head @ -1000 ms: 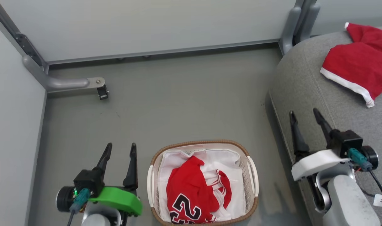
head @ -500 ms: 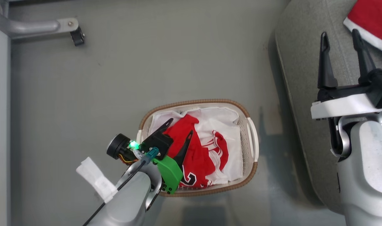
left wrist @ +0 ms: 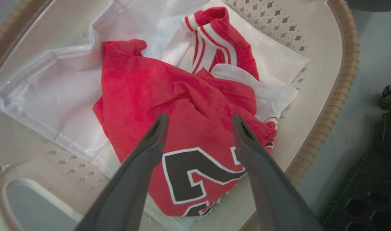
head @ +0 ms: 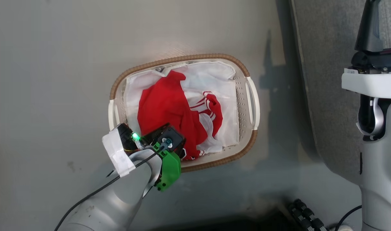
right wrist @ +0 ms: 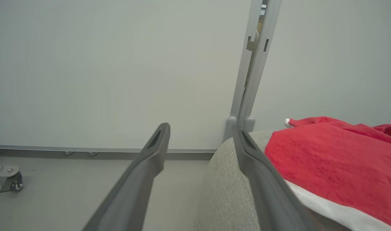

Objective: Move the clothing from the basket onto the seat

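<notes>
The oval cream basket (head: 182, 58) with a brown woven rim stands on the floor, lined in white. Red clothing (head: 163, 102) with white stripes and black-and-white lettering lies crumpled inside it. My left wrist (head: 163, 141) hangs over the basket's near left corner and hides the fingers in the head view. In the left wrist view my left gripper (left wrist: 199, 118) is open, pointing down just above the red clothing (left wrist: 169, 96), with nothing between its fingers. My right gripper (right wrist: 202, 127) is open and empty beside the grey seat (head: 327, 80). Another red garment (right wrist: 330, 160) lies on the seat (right wrist: 227, 179).
Grey floor (head: 54, 64) surrounds the basket. A dark roller wheel of my base shows near the bottom right. In the right wrist view, a pale wall panel with a grey post (right wrist: 253, 64) stands behind the seat, and a caster foot (right wrist: 9, 181) sits at the left.
The head camera has tilted down, so the basket sits higher in view. My left arm swung from beside the basket to over it, fingers now pointing down at the red clothing. Both grippers stay open.
</notes>
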Tool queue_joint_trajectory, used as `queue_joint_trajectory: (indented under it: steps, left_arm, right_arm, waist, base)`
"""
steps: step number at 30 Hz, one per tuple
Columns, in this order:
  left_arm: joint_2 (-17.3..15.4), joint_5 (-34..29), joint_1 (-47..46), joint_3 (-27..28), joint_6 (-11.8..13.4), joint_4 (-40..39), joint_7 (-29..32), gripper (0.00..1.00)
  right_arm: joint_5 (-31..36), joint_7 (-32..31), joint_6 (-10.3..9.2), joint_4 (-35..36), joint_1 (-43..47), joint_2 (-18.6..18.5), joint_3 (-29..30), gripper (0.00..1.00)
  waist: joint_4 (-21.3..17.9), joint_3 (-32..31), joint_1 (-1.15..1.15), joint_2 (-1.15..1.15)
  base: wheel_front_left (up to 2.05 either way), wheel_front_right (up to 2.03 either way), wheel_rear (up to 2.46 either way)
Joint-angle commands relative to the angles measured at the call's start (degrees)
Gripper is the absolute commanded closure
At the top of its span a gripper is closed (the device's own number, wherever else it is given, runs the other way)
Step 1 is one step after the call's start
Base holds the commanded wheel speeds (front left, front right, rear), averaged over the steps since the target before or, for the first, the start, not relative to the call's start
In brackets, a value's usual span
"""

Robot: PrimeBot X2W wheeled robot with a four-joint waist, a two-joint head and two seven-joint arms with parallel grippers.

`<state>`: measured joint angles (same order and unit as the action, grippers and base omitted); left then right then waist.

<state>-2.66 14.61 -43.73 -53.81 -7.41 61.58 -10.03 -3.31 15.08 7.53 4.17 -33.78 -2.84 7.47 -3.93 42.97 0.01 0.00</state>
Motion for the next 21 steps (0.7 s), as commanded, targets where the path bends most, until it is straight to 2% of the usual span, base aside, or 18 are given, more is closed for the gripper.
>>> queue_joint_trajectory:
  steps: [1, 5, 9, 15, 17, 18, 19, 20, 21]
  left_arm:
    - [-0.4, 0.7, -2.3, -0.9, -0.1, 0.7, 0.3, 0.00]
    - [-0.4, 0.7, -4.5, -2.9, 0.0, 3.0, 1.5, 0.00]
    - [-0.4, 0.9, -6.3, -3.7, 2.1, 5.0, 2.7, 0.00]
    - [-0.4, 0.9, -8.3, -4.7, 6.5, 7.4, 4.6, 0.00]
    - [-0.4, 1.4, -8.6, -4.8, 7.1, 8.0, 5.5, 0.00]
    - [-0.4, 1.5, -8.7, -4.9, 7.4, 8.1, 5.9, 0.18]
    - [-0.4, 1.6, -8.7, -5.1, 7.4, 8.1, 6.1, 0.55]
    - [-0.4, 1.7, -8.7, -5.2, 7.5, 8.1, 6.3, 0.69]
    - [-0.4, 1.9, -8.6, -5.4, 7.5, 8.0, 6.3, 1.00]
  right_arm:
    - [-0.4, 0.1, -0.08, 0.8, -1.1, -0.1, 0.1, 0.00]
    - [-1.8, 0.1, -0.08, 2.0, -1.6, -0.1, -0.5, 0.00]
    - [-3.0, 0.1, -0.08, 1.8, -2.5, -0.1, -1.6, 0.00]
    - [-4.4, 0.1, -0.08, 1.8, -3.2, -0.1, -3.3, 0.00]
    - [-4.6, 0.1, -0.08, 1.7, -3.2, -0.1, -3.6, 0.00]
    - [-4.7, 0.1, -0.08, 1.6, -3.2, -0.1, -3.8, 0.00]
    - [-4.8, 0.1, -0.08, 1.5, -3.2, -0.1, -3.9, 0.00]
    - [-4.9, 0.1, -0.08, 1.4, -3.1, -0.1, -4.0, 0.00]
    - [-5.0, 0.1, -0.08, 1.4, -3.1, -0.1, -4.1, 0.00]
  waist:
    - [-4.0, 7.1, -0.01, 0.00]
    - [-4.8, 9.1, -0.01, 0.00]
    - [-5.4, 10.4, -0.01, 0.00]
    - [-6.3, 11.4, -0.01, 0.00]
    - [-6.4, 11.5, -0.01, 0.00]
    - [-6.4, 11.5, -0.01, 0.00]
    - [-6.5, 11.5, -0.01, 0.00]
    - [-6.5, 11.4, -0.01, 0.00]
    - [-6.5, 11.3, -0.01, 0.00]
  base:
    - [0.00, 0.00, 0.00]
    - [0.00, 0.00, 0.00]
    - [0.00, 0.00, 0.00]
    - [0.00, 0.00, 0.00]
    - [0.00, 0.00, 0.00]
    - [0.00, 0.00, 0.00]
    - [0.00, 0.00, 0.00]
    - [0.00, 0.00, 0.00]
    - [0.00, 0.00, 0.00]
